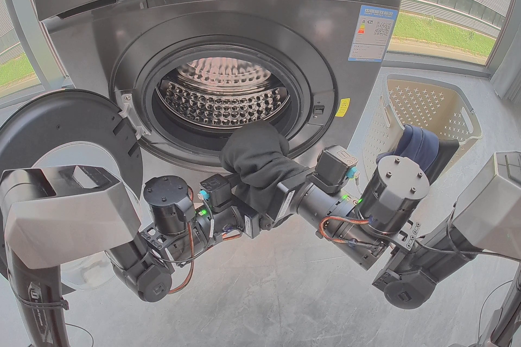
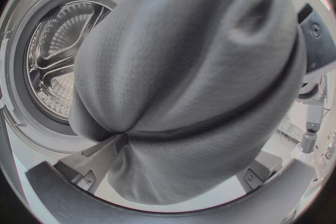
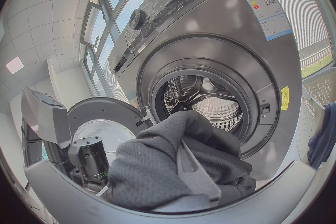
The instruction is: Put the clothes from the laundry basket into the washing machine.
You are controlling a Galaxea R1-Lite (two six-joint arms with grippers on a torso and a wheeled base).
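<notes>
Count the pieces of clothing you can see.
3: a black garment held before the washer opening, and a blue one and a black one draped on the basket rim. Others may lie hidden.

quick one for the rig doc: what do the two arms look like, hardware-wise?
The left arm and right arm are built from black cylindrical segments with round, screw-studded joint caps. Their upper sections wear angular light-grey shells. Orange-red cables loop outside the joints. Near each wrist there are small green lights, a teal connector and a white label strip.
</notes>
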